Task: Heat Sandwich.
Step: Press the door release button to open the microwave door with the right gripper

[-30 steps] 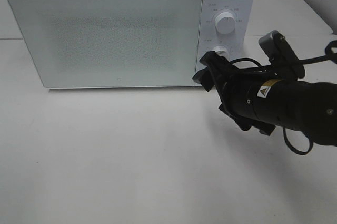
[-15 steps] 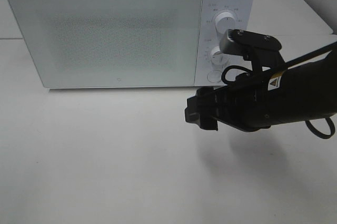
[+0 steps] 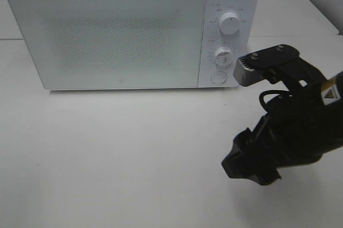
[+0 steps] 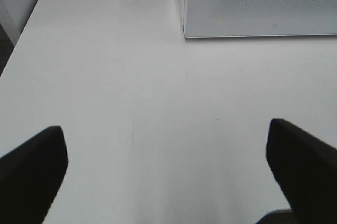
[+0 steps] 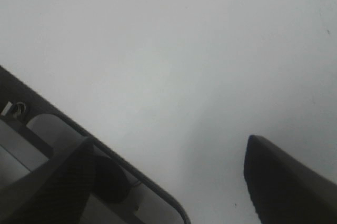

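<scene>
Right gripper [image 3: 247, 164] hung wide open, empty, over the table [image 3: 107, 153]; left gripper [image 4: 168, 171] likewise; no sandwich showed, perhaps shut inside the microwave [image 3: 107, 35]; soft and light, it would want lifting from beneath.

A white microwave [image 3: 131, 29] stands at the back of a white table [image 3: 107, 153], its frosted door [image 3: 107, 37] shut. On the panel right of the door sit an upper knob [image 3: 230, 23], a lower knob [image 3: 223, 54] and, under them, a round button [image 3: 217, 77]. The black right arm [image 3: 300, 126] comes in from the right edge, in front of the panel and apart from it. Its gripper [image 3: 242, 166] points down toward the bare table; its jaws are parted. A grey camera [image 3: 262, 64] rides on the wrist, just beside the lower knob.
</scene>
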Controlling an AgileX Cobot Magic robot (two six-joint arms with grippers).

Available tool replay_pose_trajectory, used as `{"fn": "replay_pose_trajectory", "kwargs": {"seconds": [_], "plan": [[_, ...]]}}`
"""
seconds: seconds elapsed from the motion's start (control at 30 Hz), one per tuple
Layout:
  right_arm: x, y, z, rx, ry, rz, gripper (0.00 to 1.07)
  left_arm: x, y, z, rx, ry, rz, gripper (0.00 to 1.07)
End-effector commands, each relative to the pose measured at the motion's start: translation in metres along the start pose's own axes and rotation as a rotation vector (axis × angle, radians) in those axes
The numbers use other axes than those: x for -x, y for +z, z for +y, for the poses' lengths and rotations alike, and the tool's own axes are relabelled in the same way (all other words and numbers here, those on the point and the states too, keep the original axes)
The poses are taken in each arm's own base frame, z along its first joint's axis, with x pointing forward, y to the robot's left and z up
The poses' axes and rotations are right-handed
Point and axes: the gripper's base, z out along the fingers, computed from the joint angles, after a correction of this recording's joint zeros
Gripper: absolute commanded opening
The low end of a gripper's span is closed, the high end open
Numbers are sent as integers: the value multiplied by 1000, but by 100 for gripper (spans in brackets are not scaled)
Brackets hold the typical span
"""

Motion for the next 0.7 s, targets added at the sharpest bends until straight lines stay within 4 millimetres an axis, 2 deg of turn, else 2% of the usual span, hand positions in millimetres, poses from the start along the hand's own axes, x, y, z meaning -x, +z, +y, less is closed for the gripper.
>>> {"fn": "replay_pose_trajectory", "kwargs": {"seconds": [0.03,0.1,0.13,0.27,0.3,0.37,0.43,0.5,0.57,0.6,0.7], "plan": [[-10,-19,2,2,-34,28,76,-1,-3,0,-6,-4,-31,98],[-17,-32,4,11,-40,30,76,-1,-3,0,-6,-4,-31,98],[-17,-32,4,11,-40,30,76,-1,-3,0,-6,-4,-31,98],[-34,-63,6,8,-71,-34,76,-1,-3,0,-6,-4,-31,98],[-34,-63,6,8,-71,-34,76,-1,-3,0,-6,-4,-31,98],[-46,-85,6,3,-87,-119,76,-1,-3,0,-6,-4,-31,98],[-51,-91,7,3,-82,-139,76,-1,-3,0,-6,-4,-31,98],[-66,-108,8,12,-58,-199,76,-1,-3,0,-6,-4,-31,98],[-72,-113,7,12,-52,-208,76,-1,-3,0,-6,-4,-31,98],[-84,-121,7,8,-54,-227,76,-1,-3,0,-6,-4,-31,98],[-102,-133,7,12,-67,-263,76,-1,-3,0,-6,-4,-31,98]]}}
